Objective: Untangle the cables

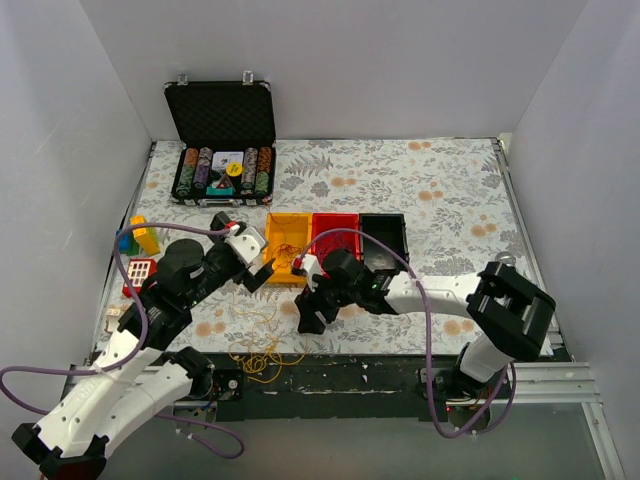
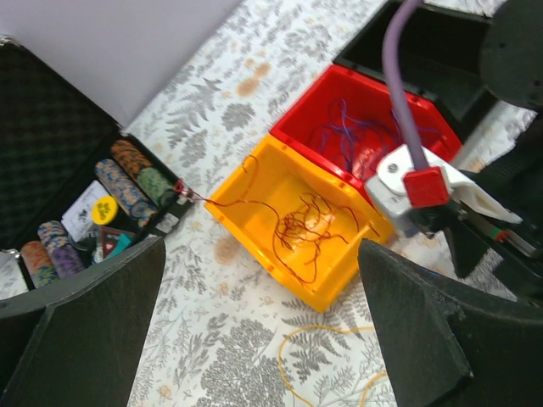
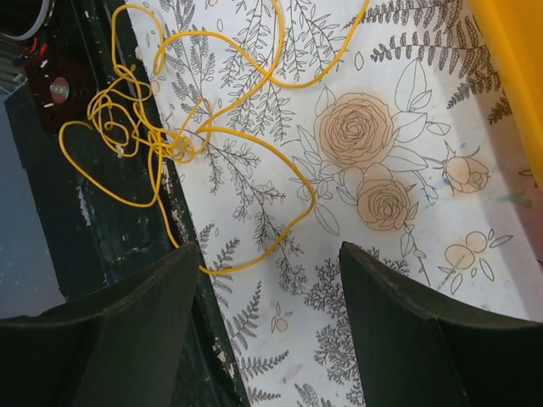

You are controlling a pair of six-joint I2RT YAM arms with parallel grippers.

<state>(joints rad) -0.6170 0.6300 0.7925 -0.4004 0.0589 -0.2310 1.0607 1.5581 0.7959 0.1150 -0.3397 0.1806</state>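
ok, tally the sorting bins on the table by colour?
yellow bin: 1
red bin: 1
black bin: 1
Total: 3

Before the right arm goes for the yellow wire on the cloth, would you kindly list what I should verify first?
1. Right gripper open, nothing held: ok.
2. Left gripper open, nothing held: ok.
3. Yellow cable free of knots: not ok; it is bunched and lies partly over the dark table edge.
4. Dark red cable wholly inside the yellow bin: not ok; a strand trails over the rim.
5. Purple cable wholly inside the red bin: cannot tell; the right arm hides part.
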